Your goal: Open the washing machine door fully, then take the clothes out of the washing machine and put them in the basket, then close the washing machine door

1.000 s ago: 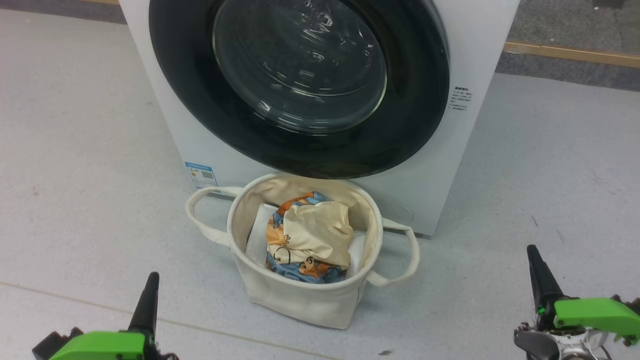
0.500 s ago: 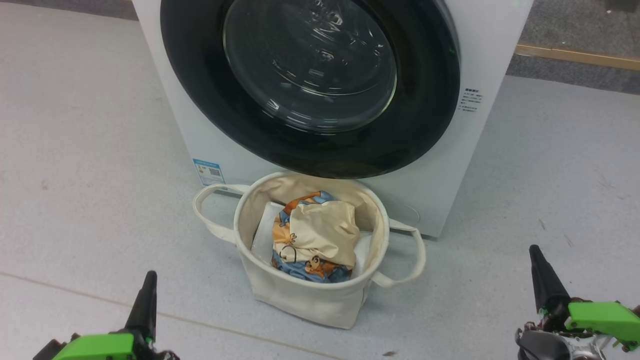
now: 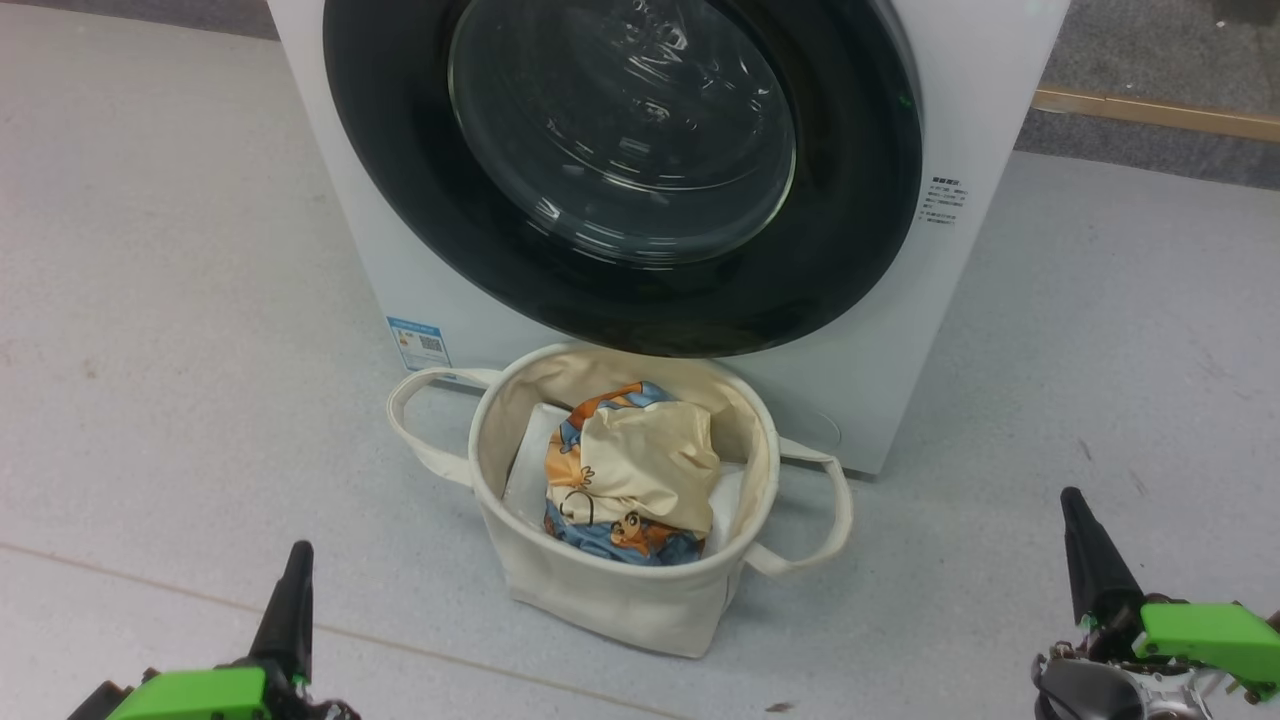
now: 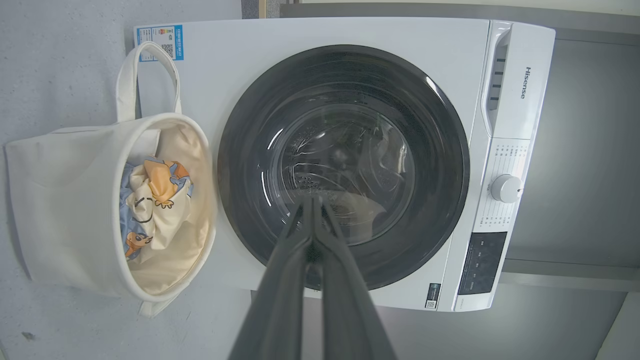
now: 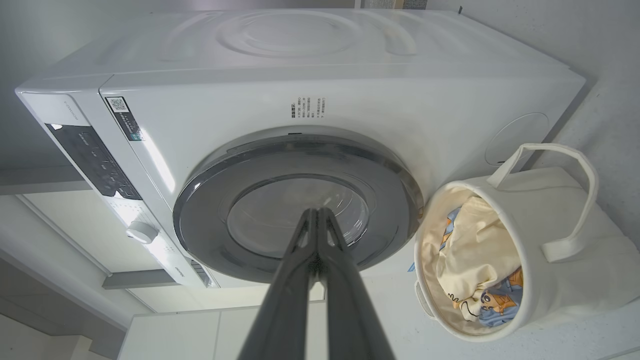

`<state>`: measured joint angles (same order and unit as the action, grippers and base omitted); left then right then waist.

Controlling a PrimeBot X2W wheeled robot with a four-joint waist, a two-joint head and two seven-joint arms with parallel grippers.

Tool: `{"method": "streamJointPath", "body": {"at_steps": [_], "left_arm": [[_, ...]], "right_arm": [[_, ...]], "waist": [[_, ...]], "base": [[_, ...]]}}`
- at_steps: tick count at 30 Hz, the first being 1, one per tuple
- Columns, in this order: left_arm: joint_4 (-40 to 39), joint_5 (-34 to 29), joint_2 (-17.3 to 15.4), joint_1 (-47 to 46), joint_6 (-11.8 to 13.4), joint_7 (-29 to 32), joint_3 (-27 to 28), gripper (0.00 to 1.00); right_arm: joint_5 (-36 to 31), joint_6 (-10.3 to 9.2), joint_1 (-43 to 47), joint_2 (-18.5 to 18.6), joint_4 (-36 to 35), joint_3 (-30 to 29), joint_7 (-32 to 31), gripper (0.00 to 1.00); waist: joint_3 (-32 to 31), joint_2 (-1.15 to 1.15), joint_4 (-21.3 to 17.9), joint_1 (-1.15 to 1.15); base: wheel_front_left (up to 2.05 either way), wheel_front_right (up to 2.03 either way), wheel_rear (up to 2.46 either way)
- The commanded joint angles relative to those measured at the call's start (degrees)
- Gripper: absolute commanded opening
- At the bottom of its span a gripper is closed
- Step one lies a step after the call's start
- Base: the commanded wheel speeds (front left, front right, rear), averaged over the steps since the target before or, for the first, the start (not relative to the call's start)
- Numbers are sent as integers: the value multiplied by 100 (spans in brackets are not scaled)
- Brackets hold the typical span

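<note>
Head view: black-rimmed round glass washing machine door (image 3: pixel 620 150) shut flush on white front-loading washing machine (image 3: pixel 985 90). Blue-orange and cream clothes (image 3: pixel 640 460) sit in cream canvas basket (image 3: pixel 600 610) just below, likely for short transfer. Empty left gripper (image 3: pixel 297 562) and right gripper (image 3: pixel 1076 512) both pressed together.

A pale grey speckled floor (image 3: pixel 150 350) spreads across the head view, evenly lit, with a thin seam (image 3: pixel 450 656) running through the lower left. At the upper right a light wooden strip (image 3: pixel 1150 112) borders a darker grey band (image 3: pixel 1140 50). Small dark scuffs (image 3: pixel 1085 448) mark the right side.
</note>
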<state>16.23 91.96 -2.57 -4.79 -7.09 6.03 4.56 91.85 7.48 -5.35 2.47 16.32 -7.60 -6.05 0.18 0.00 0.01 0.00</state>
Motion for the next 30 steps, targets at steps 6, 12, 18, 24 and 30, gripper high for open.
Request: {"method": "streamJointPath", "body": {"at_steps": [6, 12, 18, 24, 30], "left_arm": [[-218, 19, -31, -141, -40, 48, 197, 0], [-218, 19, -31, -140, -40, 47, 197, 0], [-218, 19, -31, -140, -40, 47, 197, 0], [-218, 19, -31, -140, -40, 47, 197, 0], [-219, 20, -31, -140, -40, 47, 197, 0]], "right_arm": [[32, 1, -83, 41, -230, 109, -43, 0], [32, 1, -83, 41, -230, 109, -43, 0], [33, 1, -83, 41, -230, 109, -43, 0], [33, 1, -83, 41, -230, 109, -43, 0], [33, 1, -83, 41, -230, 109, -43, 0]], "waist": [[0, 0, -1, 0], [0, 0, -1, 0], [0, 0, -1, 0], [0, 0, -1, 0], [0, 0, -1, 0]], "base": [[0, 0, 0], [0, 0, 0], [0, 0, 0], [0, 0, 0], [0, 0, 0]]}}
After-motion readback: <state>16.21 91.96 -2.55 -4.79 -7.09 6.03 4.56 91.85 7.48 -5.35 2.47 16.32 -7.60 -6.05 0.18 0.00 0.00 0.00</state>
